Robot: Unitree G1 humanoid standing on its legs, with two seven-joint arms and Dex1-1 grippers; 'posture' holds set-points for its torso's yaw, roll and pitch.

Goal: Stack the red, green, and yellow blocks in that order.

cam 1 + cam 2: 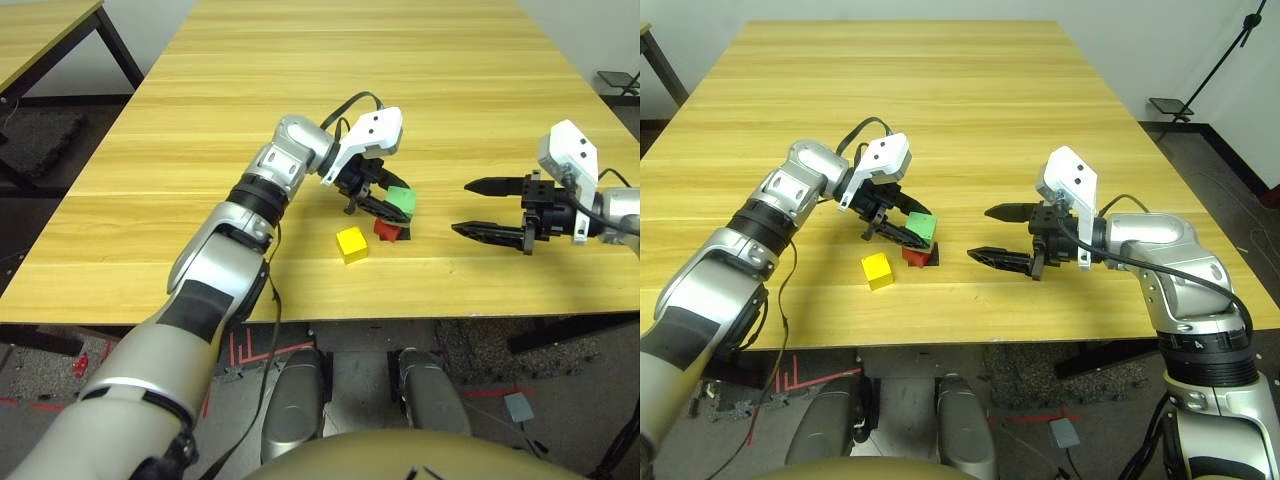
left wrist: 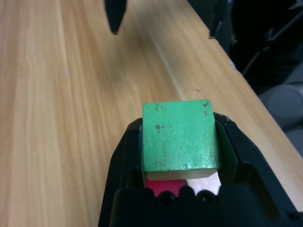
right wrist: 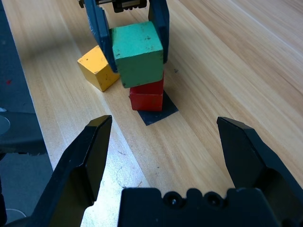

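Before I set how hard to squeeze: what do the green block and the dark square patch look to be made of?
The green block looks like painted wood, fairly matte: small chips mark its green face, and a bare, wood-coloured strip shows along one edge. The dark patch is thin, flat and dull, perhaps tape, paper or thin foam; its look doesn't settle which.

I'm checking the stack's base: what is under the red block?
Part of a black patch sticks out from under the red block; the covered part can't be seen.
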